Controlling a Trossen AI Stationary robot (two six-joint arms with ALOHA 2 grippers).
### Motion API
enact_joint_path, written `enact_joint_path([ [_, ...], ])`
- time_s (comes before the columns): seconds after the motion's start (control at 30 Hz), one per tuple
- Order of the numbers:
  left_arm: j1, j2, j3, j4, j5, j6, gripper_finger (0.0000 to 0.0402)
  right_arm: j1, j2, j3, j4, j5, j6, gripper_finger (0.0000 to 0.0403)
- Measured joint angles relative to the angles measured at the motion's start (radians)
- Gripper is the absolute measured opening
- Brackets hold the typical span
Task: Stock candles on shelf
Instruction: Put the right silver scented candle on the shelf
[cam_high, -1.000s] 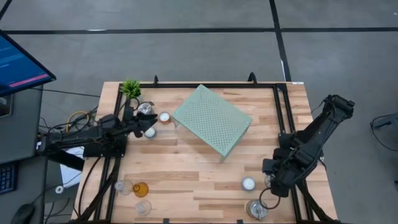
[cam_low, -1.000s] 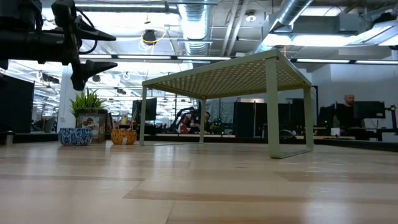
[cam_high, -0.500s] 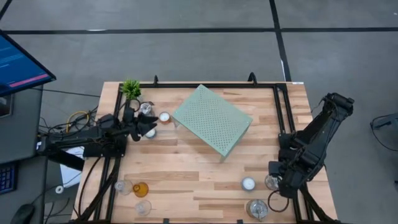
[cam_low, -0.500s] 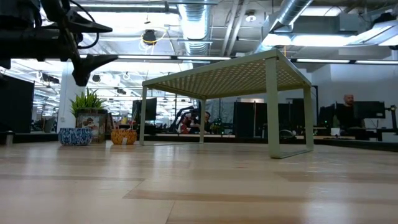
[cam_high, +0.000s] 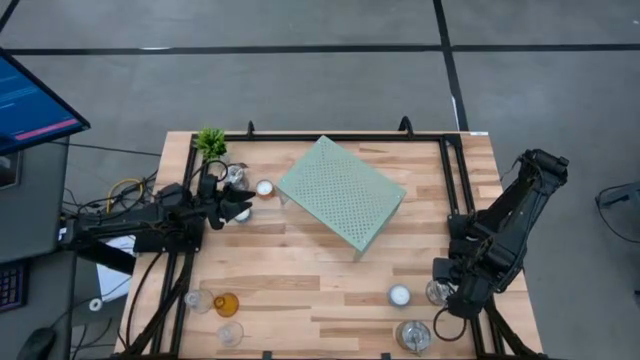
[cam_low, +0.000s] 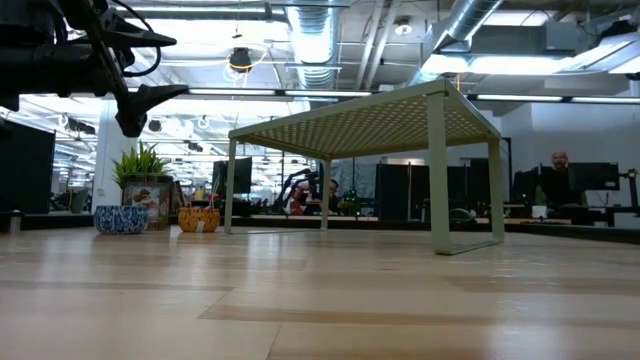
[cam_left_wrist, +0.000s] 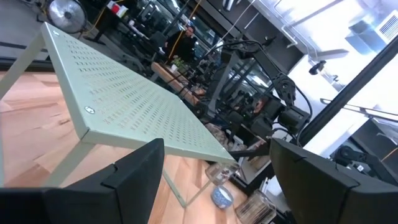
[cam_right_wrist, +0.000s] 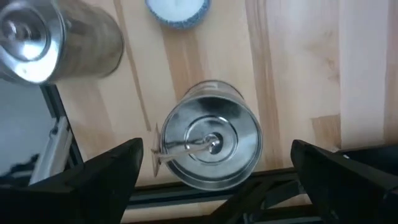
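Observation:
The mint-green perforated shelf (cam_high: 340, 193) stands on its legs at the table's middle, turned askew. My right gripper (cam_right_wrist: 217, 149) is open and points down over a silver tin candle (cam_right_wrist: 208, 144) near the right edge; its fingers stand either side without touching. A second silver tin (cam_high: 413, 337) and a white tealight (cam_high: 399, 295) sit close by. My left gripper (cam_high: 240, 204) is open and held level at the far left, above a white candle (cam_high: 243, 213). Near it are a tealight (cam_high: 264, 187) and a silver tin (cam_high: 234, 175).
A small green plant (cam_high: 210, 142) stands at the far left corner. Two clear glass holders (cam_high: 197, 300) (cam_high: 230, 333) and an amber one (cam_high: 226, 304) sit near the front left. Black frame rails (cam_high: 455, 180) run along the table's edges. Bare wood lies in front of the shelf.
My left gripper has turned a little at the wrist, its fingertips rising slightly in the low view, and stays open in place.

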Motion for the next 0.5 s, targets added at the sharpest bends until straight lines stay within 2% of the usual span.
enact_joint_path([
  [0.2, 0.0, 0.0, 0.0, 0.002, 0.0, 0.0, 0.0294, -0.007, -0.003, 0.0, 0.027, 0.018, 0.017, 0.0398],
  [0.5, 0.0, 0.0, 0.0, 0.003, 0.0, 0.0, 0.0294, -0.09, -0.007, 0.001, 0.031, 0.069, 0.028, 0.0398],
])
